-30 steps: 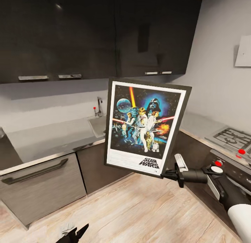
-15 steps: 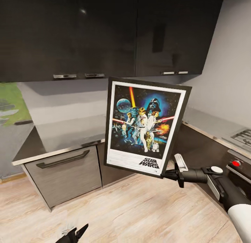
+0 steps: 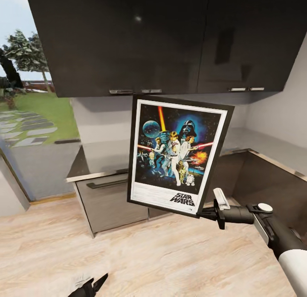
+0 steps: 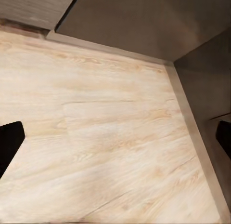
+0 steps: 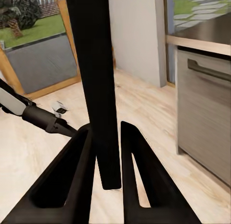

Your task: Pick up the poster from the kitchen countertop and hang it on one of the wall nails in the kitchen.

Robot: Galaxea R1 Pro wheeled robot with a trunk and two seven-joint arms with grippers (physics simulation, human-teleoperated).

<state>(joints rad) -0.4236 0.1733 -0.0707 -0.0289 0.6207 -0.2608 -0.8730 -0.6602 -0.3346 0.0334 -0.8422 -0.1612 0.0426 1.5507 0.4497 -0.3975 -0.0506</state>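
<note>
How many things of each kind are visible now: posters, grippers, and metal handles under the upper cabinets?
Posters: 1, the Star Wars poster
Grippers: 2, right gripper and left gripper
Upper cabinet handles: 4
Total: 7

Even bright render, soft glare on dark cabinets (image 3: 128,37)

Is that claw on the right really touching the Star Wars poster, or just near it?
Touching. In the right wrist view, the right gripper's left black finger touches the poster's dark edge, with a thin gap beside the right finger.
</note>
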